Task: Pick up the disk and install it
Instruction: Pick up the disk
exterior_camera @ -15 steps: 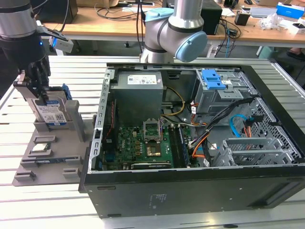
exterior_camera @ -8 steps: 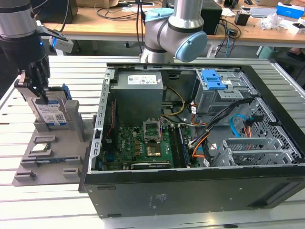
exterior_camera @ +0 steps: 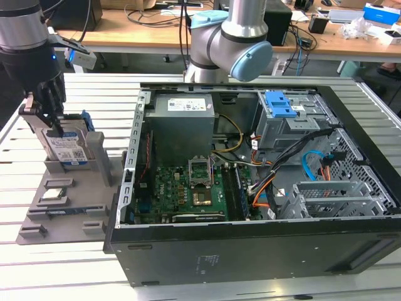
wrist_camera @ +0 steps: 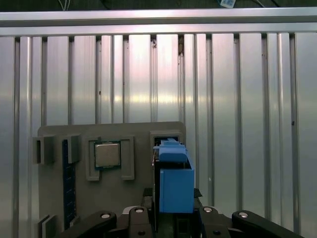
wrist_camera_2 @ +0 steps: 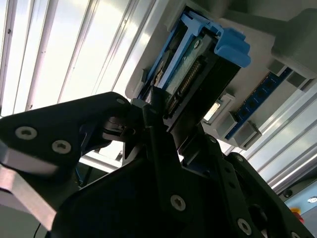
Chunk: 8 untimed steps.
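Note:
The disk stands on edge in a slot of the grey holder tray at the exterior view's left; its white label with a blue band faces the camera. My gripper reaches down from above, and its black fingers clamp the disk's upper end. In the first wrist view the disk, with its blue rails, sits between the fingers of the gripper. The second wrist view shows a finger pressed against the connector end of the disk. The disk still rests in the slot.
The open computer case lies to the exterior view's right of the tray, with a grey drive cage and its blue latch at the far side. A processor chip and a memory stick also lie on the tray. The arm's base stands behind the case.

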Available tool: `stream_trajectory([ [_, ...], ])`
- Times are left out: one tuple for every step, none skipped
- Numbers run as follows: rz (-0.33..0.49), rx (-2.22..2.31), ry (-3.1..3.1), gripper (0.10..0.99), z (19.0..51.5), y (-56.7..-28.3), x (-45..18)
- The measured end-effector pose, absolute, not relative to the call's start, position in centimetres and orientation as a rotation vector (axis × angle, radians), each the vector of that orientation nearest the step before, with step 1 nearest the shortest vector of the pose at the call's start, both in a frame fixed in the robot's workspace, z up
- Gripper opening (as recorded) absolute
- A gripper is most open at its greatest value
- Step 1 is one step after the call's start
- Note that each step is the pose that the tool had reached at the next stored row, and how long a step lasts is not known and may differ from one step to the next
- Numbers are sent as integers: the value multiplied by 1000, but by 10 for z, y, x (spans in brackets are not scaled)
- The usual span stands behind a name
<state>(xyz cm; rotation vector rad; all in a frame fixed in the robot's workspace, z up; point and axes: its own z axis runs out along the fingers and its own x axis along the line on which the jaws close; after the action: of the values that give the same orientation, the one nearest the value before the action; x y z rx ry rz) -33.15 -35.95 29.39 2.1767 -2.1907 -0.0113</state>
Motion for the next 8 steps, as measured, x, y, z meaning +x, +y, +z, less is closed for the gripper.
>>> stream_trajectory([
  [-11, 2177, -2191, 361, 294, -360, -331],
  [-11, 2177, -2191, 361, 294, -359, -331],
  [-11, 2177, -2191, 361, 295, -360, -331],
  [-11, 2177, -2191, 361, 297, -359, -331],
  [-11, 2177, -2191, 361, 299, -359, -331],
  [-11, 2177, -2191, 361, 301, -359, -331],
  [-11, 2177, -2191, 361, 305, -359, -331],
  [-11, 2177, -2191, 361, 308, -358, -331],
])
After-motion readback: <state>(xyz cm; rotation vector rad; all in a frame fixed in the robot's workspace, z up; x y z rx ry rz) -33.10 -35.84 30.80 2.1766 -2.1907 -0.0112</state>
